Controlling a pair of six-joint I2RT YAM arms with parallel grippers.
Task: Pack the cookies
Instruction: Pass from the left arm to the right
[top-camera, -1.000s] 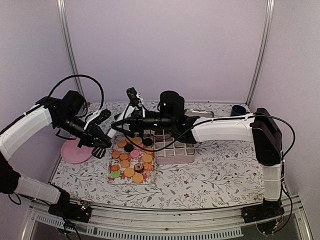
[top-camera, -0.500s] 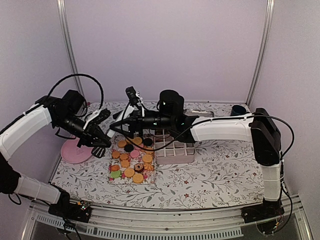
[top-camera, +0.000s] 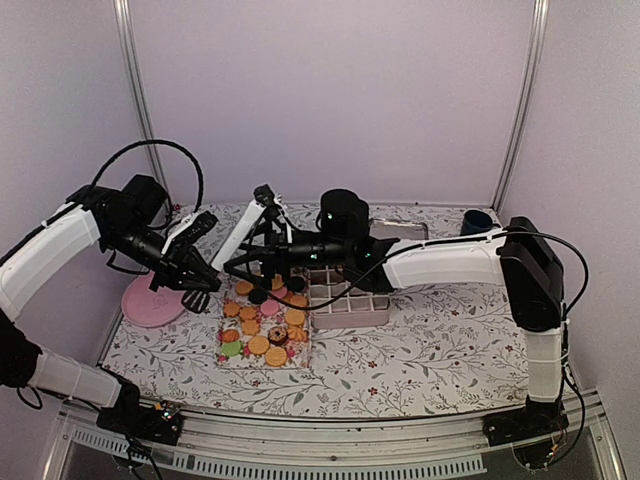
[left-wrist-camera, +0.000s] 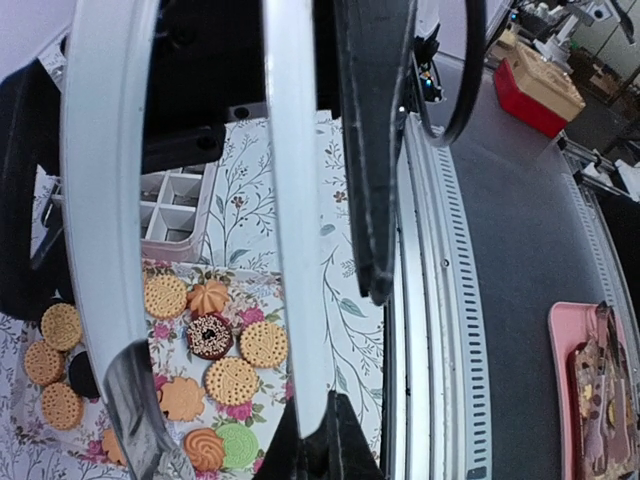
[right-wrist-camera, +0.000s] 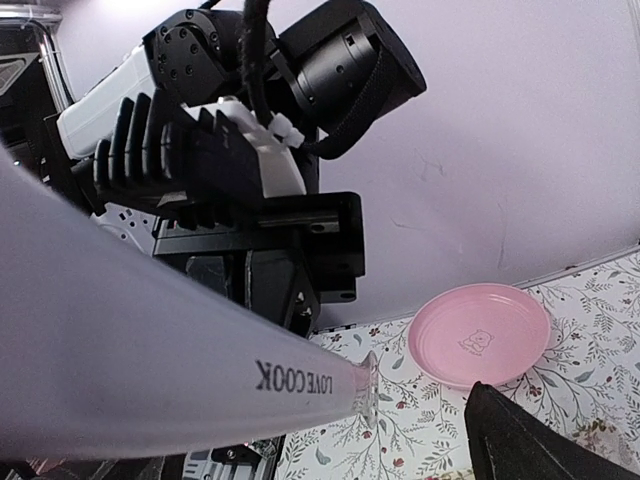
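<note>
The cookies (top-camera: 262, 325) lie flat on a floral tray (top-camera: 303, 352): mostly tan, with two black, two pink, a green and a chocolate-topped one. They also show in the left wrist view (left-wrist-camera: 232, 380). White tongs (top-camera: 238, 240) marked LOVE COOK hang in the air above the tray's far left corner. My right gripper (top-camera: 240, 265) reaches in from the right and is open beside them; one black finger (right-wrist-camera: 510, 440) shows beside a tong arm (right-wrist-camera: 150, 350). My left gripper (top-camera: 203, 283) (left-wrist-camera: 320, 440) is shut on the end of one tong arm (left-wrist-camera: 290, 220).
A grey box with square compartments (top-camera: 350, 305) (left-wrist-camera: 175, 205) stands right of the tray. A pink plate (top-camera: 150, 300) (right-wrist-camera: 482, 337) lies at the far left under my left arm. A dark blue cup (top-camera: 476, 220) stands at the back right.
The right gripper has opened and let go of the tongs. The left gripper has shifted slightly up and left. The cookies have not moved.
</note>
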